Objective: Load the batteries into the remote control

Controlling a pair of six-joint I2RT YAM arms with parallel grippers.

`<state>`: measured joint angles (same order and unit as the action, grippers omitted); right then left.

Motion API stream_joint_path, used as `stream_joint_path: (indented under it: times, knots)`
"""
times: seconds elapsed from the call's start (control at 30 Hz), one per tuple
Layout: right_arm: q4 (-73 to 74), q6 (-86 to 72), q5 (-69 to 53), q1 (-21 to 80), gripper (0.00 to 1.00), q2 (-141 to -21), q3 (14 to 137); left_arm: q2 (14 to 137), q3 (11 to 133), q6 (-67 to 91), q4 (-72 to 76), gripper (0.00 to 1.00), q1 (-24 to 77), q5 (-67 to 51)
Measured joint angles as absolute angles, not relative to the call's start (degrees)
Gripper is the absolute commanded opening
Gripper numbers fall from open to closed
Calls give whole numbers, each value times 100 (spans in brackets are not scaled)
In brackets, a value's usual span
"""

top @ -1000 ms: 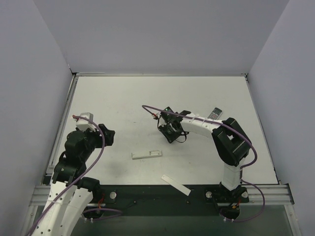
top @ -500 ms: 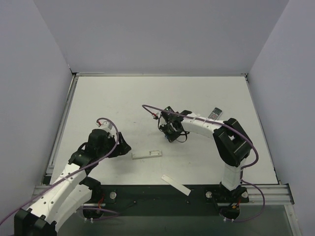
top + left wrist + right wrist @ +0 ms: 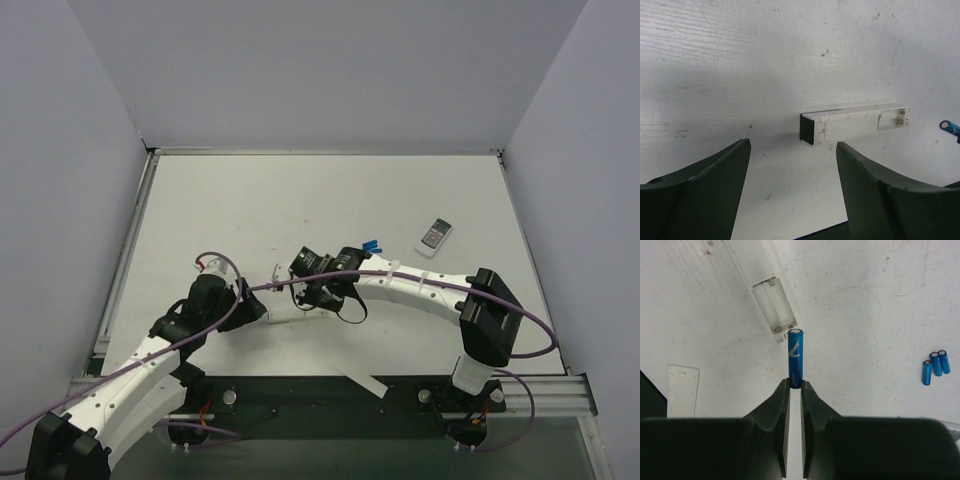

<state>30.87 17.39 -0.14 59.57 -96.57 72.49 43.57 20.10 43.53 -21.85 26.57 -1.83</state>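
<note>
The remote control (image 3: 771, 306) lies back up with its battery compartment open and no battery in it; it also shows in the left wrist view (image 3: 856, 122) and, partly hidden, from above (image 3: 282, 318). My right gripper (image 3: 795, 385) is shut on one end of a blue battery (image 3: 795, 356), which hangs just off the compartment's end. Three more batteries (image 3: 935, 367) lie together on the table (image 3: 370, 244). My left gripper (image 3: 792, 148) stands open just short of the remote's dark end, touching nothing. From above, the left gripper (image 3: 250, 305) and right gripper (image 3: 318, 297) flank the remote.
The remote's loose white battery cover (image 3: 682, 390) lies near the table's front edge (image 3: 372, 383). A wider white-grey remote with a button pad (image 3: 435, 234) sits at the back right. Grey walls enclose the white table.
My right gripper closed on a battery and carried it from the pile leftward and nearer, up to the remote. My left arm swung in from the left toward the remote's end, still open.
</note>
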Motion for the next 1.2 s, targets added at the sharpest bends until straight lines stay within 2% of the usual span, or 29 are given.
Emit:
stream_joint_path:
  times: [0.37,0.87,1.2]
  knots:
    - [3922,2569,473,6357,0,-10720,8110,3618,1559,5017,-2110,73,2657,279]
    - [4252,2877,425,6471,0,-11100,8418,4056,1459,5194,-1610,62,2657,252]
    - [4316,2880,408,6458,1,-11399,8600,4099,1448,5212,-1479,62,2657,183]
